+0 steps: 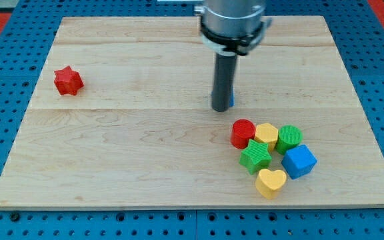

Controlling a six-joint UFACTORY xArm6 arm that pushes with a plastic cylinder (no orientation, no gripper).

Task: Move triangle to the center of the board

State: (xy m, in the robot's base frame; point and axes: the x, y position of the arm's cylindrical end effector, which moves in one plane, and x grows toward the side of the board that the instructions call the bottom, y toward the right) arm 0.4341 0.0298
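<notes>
my tip (221, 109) rests near the board (112, 167) centre, touching a blue block (231, 101) mostly hidden behind it, likely the triangle. no fingers exist to open or close. judging by this, the push is nearly finished; next, a slight nudge toward the view's left.

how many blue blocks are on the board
2: a blue cube at the right edge of the cluster toward the view's lower right, and a blue block, mostly hidden, shape unclear, right behind my tip.

Star block (67, 81) left, block cluster (256, 157) right, my tip (221, 109) between
</notes>
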